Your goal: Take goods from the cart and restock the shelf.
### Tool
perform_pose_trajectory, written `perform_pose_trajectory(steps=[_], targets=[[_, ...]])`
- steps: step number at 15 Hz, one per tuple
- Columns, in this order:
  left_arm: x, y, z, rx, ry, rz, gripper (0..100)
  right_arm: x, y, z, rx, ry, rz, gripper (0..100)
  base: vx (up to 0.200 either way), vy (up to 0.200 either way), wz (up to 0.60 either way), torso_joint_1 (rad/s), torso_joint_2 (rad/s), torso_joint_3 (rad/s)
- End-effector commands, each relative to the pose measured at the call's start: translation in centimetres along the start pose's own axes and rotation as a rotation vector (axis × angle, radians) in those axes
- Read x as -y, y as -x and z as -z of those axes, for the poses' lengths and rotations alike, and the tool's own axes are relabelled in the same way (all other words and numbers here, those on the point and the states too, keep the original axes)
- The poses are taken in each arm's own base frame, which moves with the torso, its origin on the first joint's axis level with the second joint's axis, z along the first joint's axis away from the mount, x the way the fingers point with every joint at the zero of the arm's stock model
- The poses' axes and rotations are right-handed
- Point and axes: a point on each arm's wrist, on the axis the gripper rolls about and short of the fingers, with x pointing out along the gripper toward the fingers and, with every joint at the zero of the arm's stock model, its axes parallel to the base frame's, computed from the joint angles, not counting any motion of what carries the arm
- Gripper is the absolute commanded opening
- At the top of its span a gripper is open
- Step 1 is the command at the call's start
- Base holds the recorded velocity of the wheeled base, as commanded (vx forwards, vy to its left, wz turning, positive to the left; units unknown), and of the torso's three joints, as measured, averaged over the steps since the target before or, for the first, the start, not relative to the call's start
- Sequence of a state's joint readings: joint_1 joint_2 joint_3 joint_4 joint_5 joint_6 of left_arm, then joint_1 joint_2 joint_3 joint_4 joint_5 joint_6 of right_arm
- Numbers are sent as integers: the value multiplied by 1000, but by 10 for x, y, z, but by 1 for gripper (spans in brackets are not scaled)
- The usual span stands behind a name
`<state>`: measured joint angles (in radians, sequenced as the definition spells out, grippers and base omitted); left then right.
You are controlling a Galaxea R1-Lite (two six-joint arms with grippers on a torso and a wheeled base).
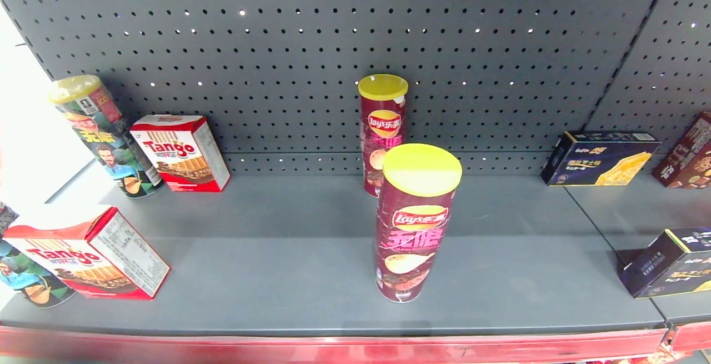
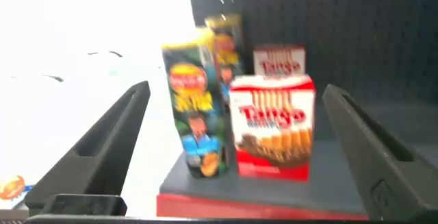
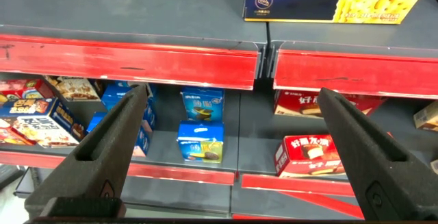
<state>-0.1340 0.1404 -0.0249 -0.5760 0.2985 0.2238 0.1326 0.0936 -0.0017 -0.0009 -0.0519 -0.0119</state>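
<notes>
Shelf [image 1: 278, 275]: two maroon chip cans with yellow lids stood upright mid-shelf. Front can [image 1: 414, 225] was near the edge, back can [image 1: 382, 130] just behind it, close to the pegboard [image 1: 278, 47]. Labels faced out, each with a round logo and a chip picture. At the left end, a green can [image 1: 103, 136] stood beside a red-white wafer box [image 1: 183, 153]. Blue box [image 1: 600, 158] sat on the right.

Left gripper [image 2: 236, 92]: jaws released wide, empty, facing the shelf's left end.

Right gripper [image 3: 233, 95]: jaws released, empty, before the red rail [image 3: 137, 56].
</notes>
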Motion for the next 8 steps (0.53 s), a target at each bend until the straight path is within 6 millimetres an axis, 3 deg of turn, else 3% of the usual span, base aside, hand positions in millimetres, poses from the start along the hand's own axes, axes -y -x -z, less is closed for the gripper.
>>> perform_pose_trajectory(steps=[1,2,4,6,8], targets=[[4,9,11,-22,-3,-3,100,0,0,0,-1,0,-1,100,0,0,0,0,0,0],[7,11,14,-41,-10,17,100,0,0,0,-1,0,-1,100,0,0,0,0,0,0],[14,20,32,-156,28,292,100,0,0,0,-1,0,-1,100,0,0,0,0,0,0],[18,29,52,-331,39,439,100,0,0,0,-1,0,-1,100,0,0,0,0,0,0],[19,29,51,-323,53,472,100,0,0,0,-1,0,-1,100,0,0,0,0,0,0]])
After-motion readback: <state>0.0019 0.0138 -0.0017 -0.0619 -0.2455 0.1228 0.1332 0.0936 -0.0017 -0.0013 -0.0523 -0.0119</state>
